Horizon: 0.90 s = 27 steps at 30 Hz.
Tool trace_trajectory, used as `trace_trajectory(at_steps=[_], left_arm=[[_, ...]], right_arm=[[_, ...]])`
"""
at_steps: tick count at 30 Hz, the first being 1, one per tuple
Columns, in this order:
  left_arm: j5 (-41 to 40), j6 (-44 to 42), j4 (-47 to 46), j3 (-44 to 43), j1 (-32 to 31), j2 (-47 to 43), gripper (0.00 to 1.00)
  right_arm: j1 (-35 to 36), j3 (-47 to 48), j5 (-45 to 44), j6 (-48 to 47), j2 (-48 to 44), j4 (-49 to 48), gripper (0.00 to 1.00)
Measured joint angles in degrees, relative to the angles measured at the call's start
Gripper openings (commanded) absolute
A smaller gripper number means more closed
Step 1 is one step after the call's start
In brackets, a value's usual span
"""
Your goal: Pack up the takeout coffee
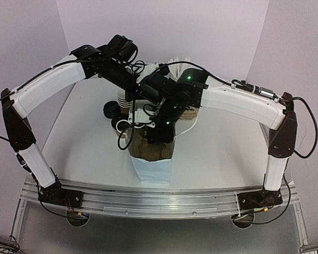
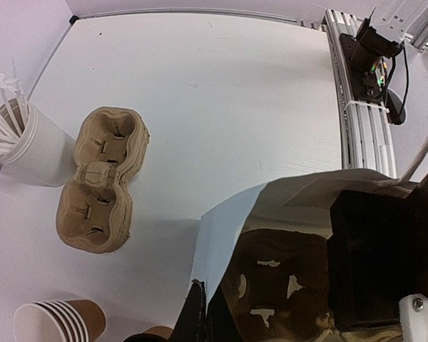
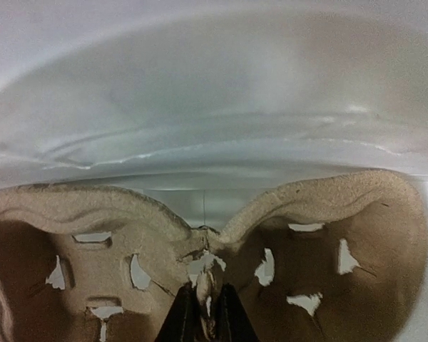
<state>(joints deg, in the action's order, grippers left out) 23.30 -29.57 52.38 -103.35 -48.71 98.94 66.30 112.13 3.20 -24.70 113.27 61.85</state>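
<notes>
Right gripper (image 3: 203, 322) in bag (image 3: 200, 92).
I see its fingers (image 3: 182, 322) nearly closed, clamping the 2-cup carrier (image 3: 328, 235); the left wrist and top external views show a spare carrier (image 2: 100, 178).

Pulp carrier (image 3: 357, 235) rough, matt; paper bag (image 1: 155, 169) smooth w/ slight sheen; table (image 2: 221, 107) matt white.

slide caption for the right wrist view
Right tool pinching the centre ridge of a pulp cup carrier inside the white paper bag.
</notes>
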Motion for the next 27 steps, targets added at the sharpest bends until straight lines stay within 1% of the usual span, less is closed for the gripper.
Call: trace_trajectory(at_steps=[3, 5, 10, 15, 17, 20, 27], left_arm=[[-0.1, 0.0, 0.0, 0.0, 0.0, 0.0, 0.0], [-0.2, -0.1, 0.0, 0.0, 0.0, 0.0, 0.0], [-0.5, -0.2, 0.0, 0.0, 0.0, 0.0, 0.0], [-0.6, -0.4, 0.0, 0.1, 0.0, 0.0, 0.0], [-0.7, -0.4, 0.0, 0.1, 0.0, 0.0, 0.0], [-0.8, -0.4, 0.0, 0.1, 0.0, 0.0, 0.0], [-1.0, -0.5, -0.1, 0.5, 0.0, 0.0, 0.0]], right_arm=[[0.0, -0.3, 0.0, 0.1, 0.0, -0.1, 0.22], [0.0, -0.3, -0.1, 0.2, 0.0, -0.1, 0.24], [0.0, -0.3, -0.3, 0.3, 0.0, 0.1, 0.22], [0.0, -0.1, -0.8, 0.3, 0.0, 0.3, 0.15], [0.0, 0.1, -1.1, 0.4, 0.0, 0.5, 0.14], [0.0, 0.1, -1.3, 0.5, 0.0, 0.7, 0.15], [0.2, 0.4, -2.7, 2.0, 0.0, 0.8, 0.23]])
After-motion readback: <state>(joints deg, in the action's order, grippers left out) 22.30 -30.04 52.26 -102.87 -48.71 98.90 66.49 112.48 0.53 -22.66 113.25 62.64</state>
